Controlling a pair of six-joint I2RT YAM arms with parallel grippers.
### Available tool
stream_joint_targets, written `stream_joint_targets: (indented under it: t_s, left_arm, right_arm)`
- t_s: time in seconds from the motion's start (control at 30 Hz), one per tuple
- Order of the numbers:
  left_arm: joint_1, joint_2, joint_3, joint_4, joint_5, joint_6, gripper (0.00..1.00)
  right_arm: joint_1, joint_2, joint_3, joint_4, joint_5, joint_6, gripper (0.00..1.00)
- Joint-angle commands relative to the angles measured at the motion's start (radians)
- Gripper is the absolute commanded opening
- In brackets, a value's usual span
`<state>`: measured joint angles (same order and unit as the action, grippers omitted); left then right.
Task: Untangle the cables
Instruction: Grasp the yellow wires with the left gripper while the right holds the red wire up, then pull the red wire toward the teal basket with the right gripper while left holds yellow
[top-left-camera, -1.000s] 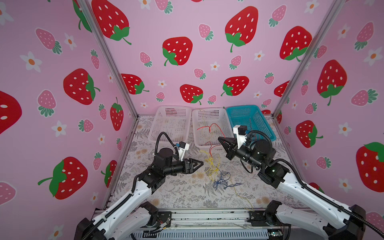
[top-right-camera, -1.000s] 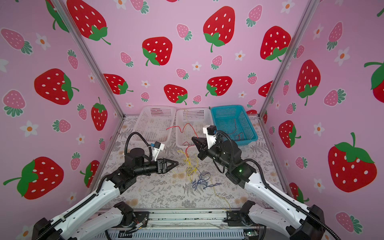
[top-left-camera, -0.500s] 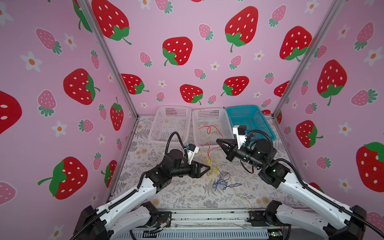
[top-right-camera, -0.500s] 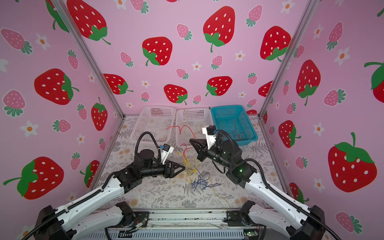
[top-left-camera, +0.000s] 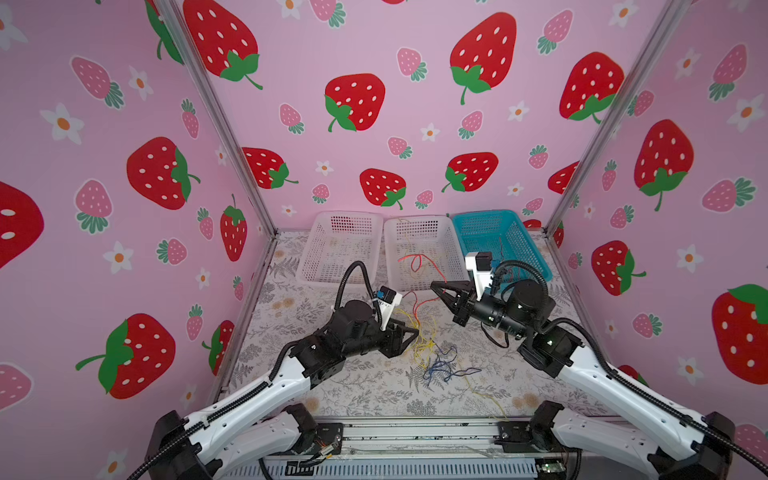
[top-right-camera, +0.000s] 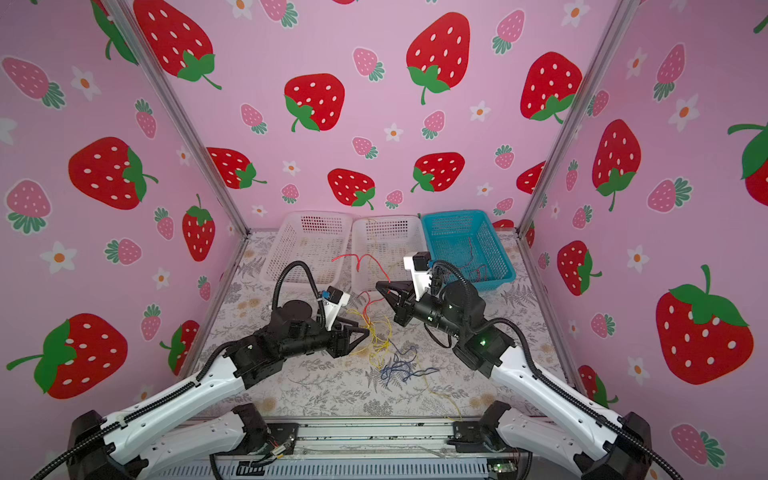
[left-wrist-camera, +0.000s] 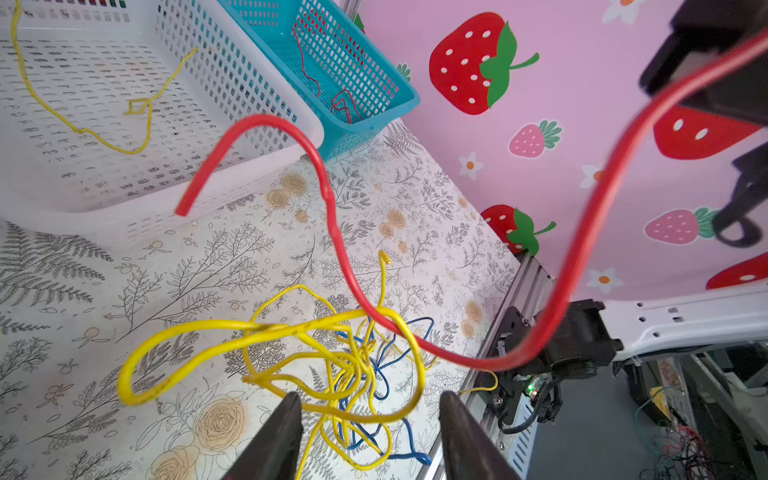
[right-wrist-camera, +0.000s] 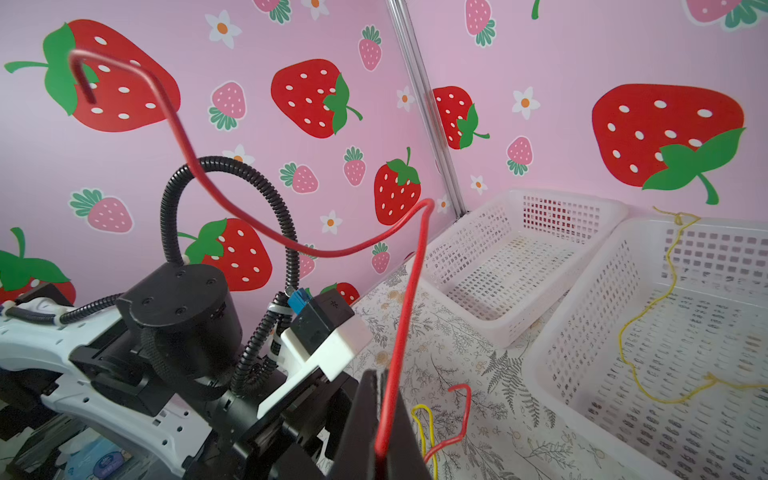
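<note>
- Ahead of the left claw (top-left-camera: 409, 338), the cables (top-left-camera: 428, 353) lie knotted on the tabletop (top-left-camera: 332, 386). A second ago this claw was already beside them, and it has shifted only a little since.
- Its fingers (left-wrist-camera: 282, 428) are spread, with several yellow loops (left-wrist-camera: 345, 361) lying between them. Nothing is pinched there yet.
- The right claw (right-wrist-camera: 376, 390) is pressed together on the red cable (right-wrist-camera: 399, 332) and has hardly moved. It sits raised, above and beyond the left claw, and the red strand sags from it down into the knot.
- To my eye this sets up a pull-apart, with one claw anchoring the yellow while the other draws the red clear.
- The blue cable (left-wrist-camera: 409, 432) is wound in under the yellow, just past the left claw's tips, so it may get dragged along.
- Beyond both claws, three baskets stand side by side. The left white basket (top-left-camera: 349, 215) looks bare, as far as I can tell.
- The middle white basket (top-left-camera: 415, 219), just behind the right claw's tip, holds a yellow cable (left-wrist-camera: 83, 129).
- The teal basket (top-left-camera: 484, 212), behind the right claw's wrist, holds a few red cables (left-wrist-camera: 340, 104).
</note>
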<state>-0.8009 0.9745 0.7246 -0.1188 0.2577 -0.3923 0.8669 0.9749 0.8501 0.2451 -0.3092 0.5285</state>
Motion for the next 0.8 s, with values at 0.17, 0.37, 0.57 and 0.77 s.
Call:
stream_joint_targets:
  t_s: [0.17, 0.37, 0.57, 0.77]
  left_arm:
    - [-0.044, 0.021, 0.052, -0.037, -0.070, 0.060, 0.49]
    - [-0.048, 0.016, 0.054, -0.039, -0.075, 0.063, 0.32]
    - [-0.049, 0.014, 0.056, -0.039, -0.062, 0.070, 0.11]
    - [-0.052, 0.000, 0.053, -0.040, -0.027, 0.068, 0.00]
  right_arm:
    - [0.008, -0.031, 0.038, 0.036, -0.024, 0.044, 0.00]
    - [0.012, -0.038, 0.033, 0.037, -0.030, 0.053, 0.00]
    - [0.013, -0.036, 0.026, 0.036, -0.025, 0.051, 0.00]
    - [0.013, -0.039, 0.023, -0.002, 0.028, 0.019, 0.00]
